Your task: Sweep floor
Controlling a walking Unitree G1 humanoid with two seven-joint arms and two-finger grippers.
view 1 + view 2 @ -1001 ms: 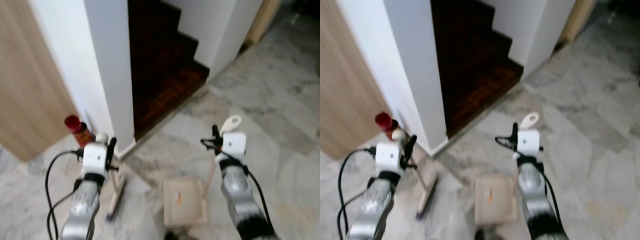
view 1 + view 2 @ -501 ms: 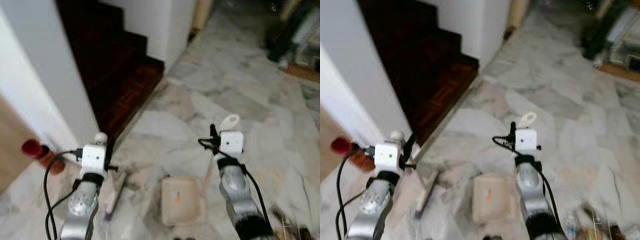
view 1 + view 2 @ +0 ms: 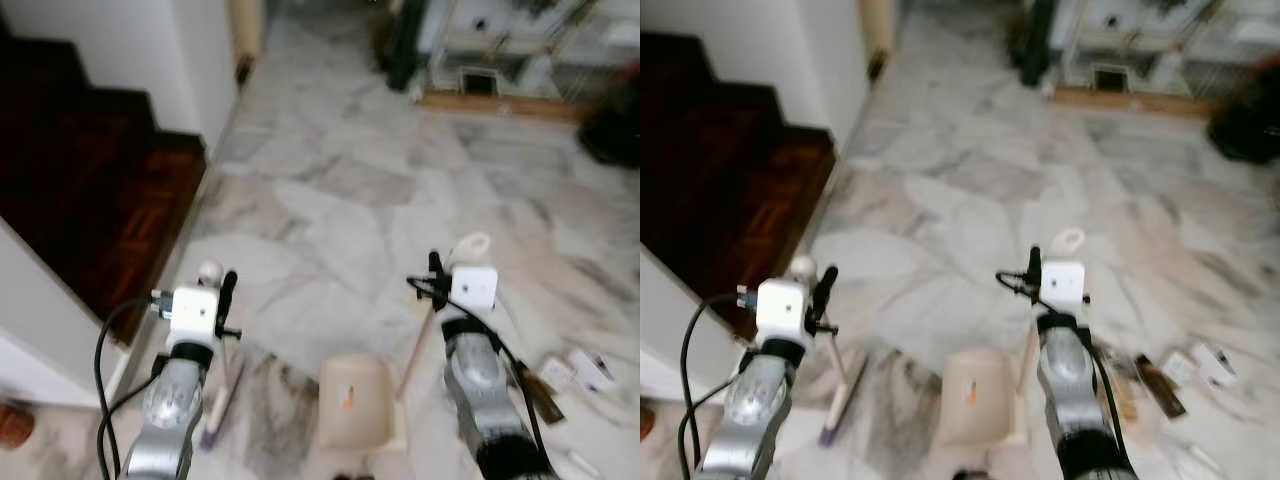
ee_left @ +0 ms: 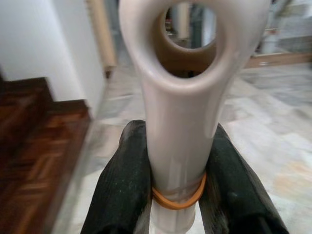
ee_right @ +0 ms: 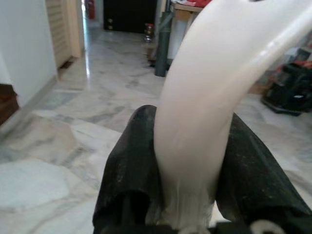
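Note:
My left gripper [image 3: 222, 300] is shut on the pale broom handle [image 4: 181, 122], whose looped end rises above the black fingers [image 4: 124, 185]. The broom head [image 3: 222, 395] rests on the marble floor below it. My right gripper [image 3: 437, 278] is shut on the white dustpan handle [image 5: 204, 122], its top [image 3: 470, 246] standing just above the wrist. The beige dustpan [image 3: 355, 400] sits on the floor between my two arms. Small pieces of litter [image 3: 585, 370] and a dark strip [image 3: 540, 395] lie on the floor to the right of my right arm.
Dark wooden stairs [image 3: 90, 200] and a white wall [image 3: 130, 40] are on the left, with a red object [image 3: 12, 425] at the wall's foot. Shelving and dark items [image 3: 500, 50] stand at the far end. Marble floor [image 3: 340, 190] stretches ahead.
The camera has swung to the right, so the stairs and wall slid left and the litter came into view. Both grippers keep the same hold on their handles.

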